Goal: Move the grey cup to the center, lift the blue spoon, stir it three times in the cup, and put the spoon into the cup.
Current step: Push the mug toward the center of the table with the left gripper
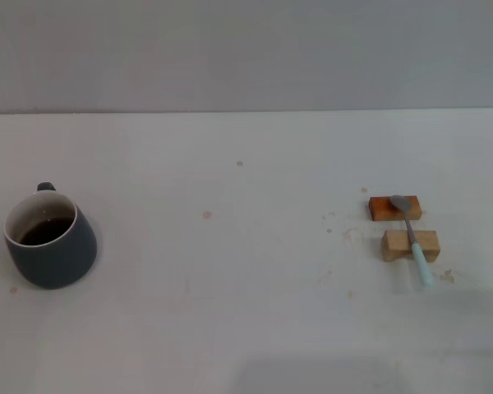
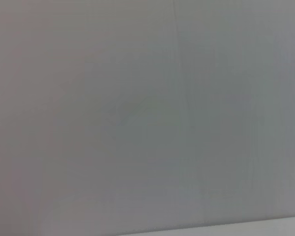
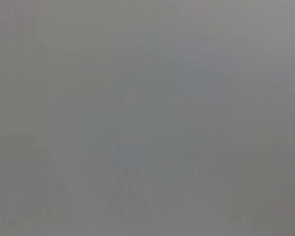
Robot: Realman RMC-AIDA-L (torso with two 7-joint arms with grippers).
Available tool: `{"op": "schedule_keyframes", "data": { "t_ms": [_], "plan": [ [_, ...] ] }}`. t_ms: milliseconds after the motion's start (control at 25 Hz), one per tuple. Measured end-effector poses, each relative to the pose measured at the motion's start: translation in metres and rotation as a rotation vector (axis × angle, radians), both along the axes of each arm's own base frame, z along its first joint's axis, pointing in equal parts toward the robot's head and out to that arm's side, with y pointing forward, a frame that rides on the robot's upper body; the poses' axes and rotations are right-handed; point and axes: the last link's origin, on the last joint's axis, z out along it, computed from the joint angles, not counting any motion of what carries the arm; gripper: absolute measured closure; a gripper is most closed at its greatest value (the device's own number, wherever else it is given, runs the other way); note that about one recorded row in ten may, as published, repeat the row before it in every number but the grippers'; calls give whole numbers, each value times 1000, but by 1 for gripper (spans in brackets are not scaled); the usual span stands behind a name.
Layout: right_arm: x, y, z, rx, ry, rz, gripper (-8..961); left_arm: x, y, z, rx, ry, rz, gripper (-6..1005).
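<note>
The grey cup (image 1: 51, 240) stands upright at the table's left side in the head view, handle turned to the far side, white inner wall showing with something dark at its bottom. Over on the right, the blue spoon (image 1: 413, 239) lies across two small wooden blocks: its metal bowl rests on the reddish block (image 1: 384, 208), and its pale blue handle passes over the tan block (image 1: 400, 246) toward the table's front. Neither gripper nor arm shows in any view. Both wrist views hold a plain grey surface, the left one also a white strip along its bottom edge.
The white table (image 1: 230, 312) carries a few small stains and crumbs near the middle and around the blocks. A grey wall runs behind the table's far edge.
</note>
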Motion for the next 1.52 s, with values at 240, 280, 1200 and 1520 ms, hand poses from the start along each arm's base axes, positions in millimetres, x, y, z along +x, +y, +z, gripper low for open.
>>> {"op": "schedule_keyframes", "data": {
  "t_ms": [240, 280, 1200, 1520],
  "plan": [
    [0, 0, 0, 0, 2, 0, 210, 0, 5, 0, -9, 10, 0, 1001],
    [0, 0, 0, 1, 2, 0, 210, 0, 6, 0, -12, 12, 1, 1001],
    [-2, -1, 1, 12, 3, 10, 211, 8, 51, -15, -153, 166, -11, 1001],
    [-2, -1, 1, 10, 2, 10, 211, 16, 56, -25, -217, 189, -57, 1001]
  ]
}}
